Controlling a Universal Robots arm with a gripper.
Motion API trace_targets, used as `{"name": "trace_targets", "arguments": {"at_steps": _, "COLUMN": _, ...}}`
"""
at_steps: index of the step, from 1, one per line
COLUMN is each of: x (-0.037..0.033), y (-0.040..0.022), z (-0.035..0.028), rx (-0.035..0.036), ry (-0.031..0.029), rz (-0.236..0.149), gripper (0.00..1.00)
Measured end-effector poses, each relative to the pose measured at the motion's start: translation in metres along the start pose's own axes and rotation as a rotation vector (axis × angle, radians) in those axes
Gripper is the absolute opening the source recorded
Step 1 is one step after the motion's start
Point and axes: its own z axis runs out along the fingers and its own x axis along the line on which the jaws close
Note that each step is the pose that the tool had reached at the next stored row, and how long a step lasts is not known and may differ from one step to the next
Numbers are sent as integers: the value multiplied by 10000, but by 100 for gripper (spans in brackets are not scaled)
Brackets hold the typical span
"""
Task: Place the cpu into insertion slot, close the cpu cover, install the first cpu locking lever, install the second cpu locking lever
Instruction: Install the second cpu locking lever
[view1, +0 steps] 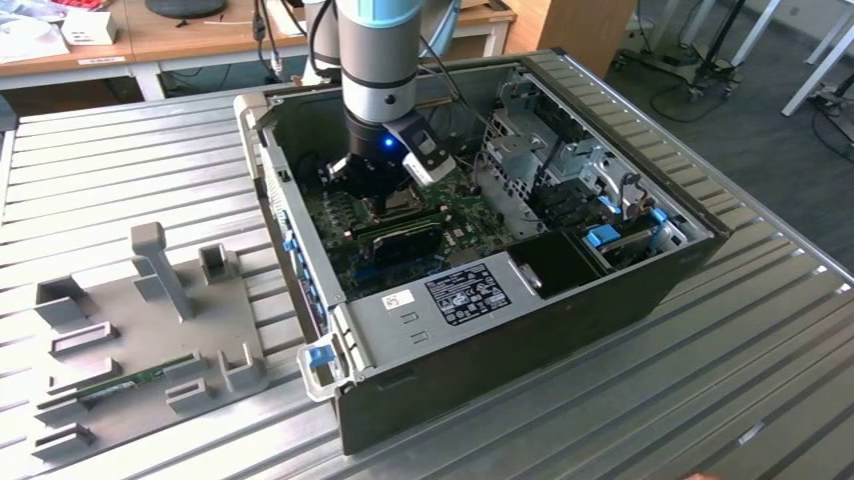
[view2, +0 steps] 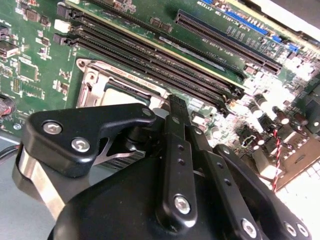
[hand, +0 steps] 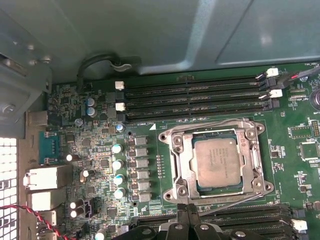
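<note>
Just beside the socket, the gripper is seen with its fingers drawn narrow, nothing held. Beyond, the cpu is seated flat in the insertion slot, edges squared to the memory slots, the cpu cover lowered around it. An unlatched lever could let that cover spring up.

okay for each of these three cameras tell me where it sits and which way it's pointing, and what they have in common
Exterior view: off the arm, high, looking down into the open computer case; the arm and tool show.
First wrist view: on the arm, facing the motherboard; the cpu sits in the insertion slot, tool at the edge.
Second wrist view: on the arm, low and oblique across the tool.
Shared: both wrist views show the slot and memory slots.
</note>
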Motion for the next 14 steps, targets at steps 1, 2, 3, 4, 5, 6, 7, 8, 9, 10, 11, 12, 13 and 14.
{"name": "trace_targets", "arguments": {"at_steps": 1, "x": 0, "y": 0, "z": 0, "rx": 0, "ry": 0, "rz": 0, "gripper": 10}}
{"name": "trace_targets", "arguments": {"at_steps": 2, "x": 0, "y": 0, "z": 1, "rx": -1, "ry": 0, "rz": 0, "gripper": 10}}
{"name": "trace_targets", "arguments": {"at_steps": 3, "x": 0, "y": 0, "z": 1, "rx": 0, "ry": 0, "rz": 0, "gripper": 10}}
{"name": "trace_targets", "arguments": {"at_steps": 4, "x": 0, "y": 0, "z": 2, "rx": -1, "ry": -1, "rz": 0, "gripper": 10}}
{"name": "trace_targets", "arguments": {"at_steps": 5, "x": 2, "y": 0, "z": 5, "rx": -3, "ry": -2, "rz": 0, "gripper": 10}}
{"name": "trace_targets", "arguments": {"at_steps": 6, "x": 4, "y": -1, "z": 9, "rx": -3, "ry": -3, "rz": 1, "gripper": 10}}
{"name": "trace_targets", "arguments": {"at_steps": 7, "x": 5, "y": -1, "z": 12, "rx": -1, "ry": -1, "rz": 1, "gripper": 10}}
{"name": "trace_targets", "arguments": {"at_steps": 8, "x": 7, "y": -2, "z": 15, "rx": -1, "ry": 0, "rz": 0, "gripper": 10}}
{"name": "trace_targets", "arguments": {"at_steps": 9, "x": 9, "y": -3, "z": 19, "rx": -1, "ry": 0, "rz": 0, "gripper": 10}}
{"name": "trace_targets", "arguments": {"at_steps": 10, "x": 10, "y": -3, "z": 22, "rx": 0, "ry": 1, "rz": 0, "gripper": 10}}
{"name": "trace_targets", "arguments": {"at_steps": 11, "x": 12, "y": -3, "z": 25, "rx": 0, "ry": 2, "rz": 1, "gripper": 10}}
{"name": "trace_targets", "arguments": {"at_steps": 12, "x": 15, "y": -4, "z": 29, "rx": 0, "ry": 1, "rz": 1, "gripper": 10}}
{"name": "trace_targets", "arguments": {"at_steps": 13, "x": 19, "y": -5, "z": 33, "rx": 0, "ry": 2, "rz": 1, "gripper": 10}}
{"name": "trace_targets", "arguments": {"at_steps": 14, "x": 23, "y": -6, "z": 37, "rx": 0, "ry": 2, "rz": 1, "gripper": 10}}
